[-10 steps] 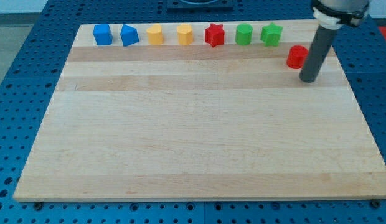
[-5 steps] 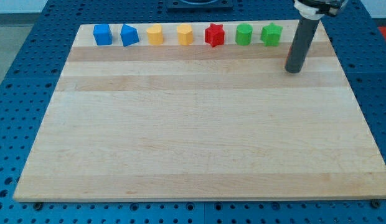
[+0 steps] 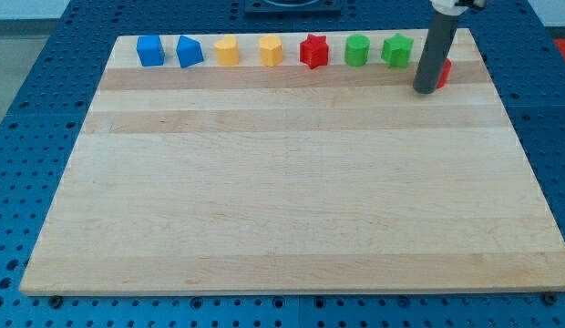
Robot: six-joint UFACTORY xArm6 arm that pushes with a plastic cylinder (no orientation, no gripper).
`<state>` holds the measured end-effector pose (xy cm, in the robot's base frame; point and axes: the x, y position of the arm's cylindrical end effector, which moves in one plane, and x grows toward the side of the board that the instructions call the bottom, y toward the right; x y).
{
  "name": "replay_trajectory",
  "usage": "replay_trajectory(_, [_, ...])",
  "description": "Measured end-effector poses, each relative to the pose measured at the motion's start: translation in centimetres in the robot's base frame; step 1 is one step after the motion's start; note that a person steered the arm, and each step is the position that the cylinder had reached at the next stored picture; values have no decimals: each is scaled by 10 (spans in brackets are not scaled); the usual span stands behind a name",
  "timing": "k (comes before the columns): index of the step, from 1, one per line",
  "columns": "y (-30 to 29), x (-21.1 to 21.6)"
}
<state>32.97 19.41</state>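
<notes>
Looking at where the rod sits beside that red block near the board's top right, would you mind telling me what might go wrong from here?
My tip stands right against the red block, which is mostly hidden behind the rod, so its exact pose is hard to judge.

The red block lies close to the right edge of the wooden board; a push toward the view's right might slide it off.

The green block sits just to the view's left; a sweep that way could knock it out of the row.

one cam, high front view (angled down), whole board (image 3: 292,200)
</notes>
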Motion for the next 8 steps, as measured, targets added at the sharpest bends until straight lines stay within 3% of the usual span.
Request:
replay_trajectory(4, [28,-31])
replay_trajectory(8, [51,-29])
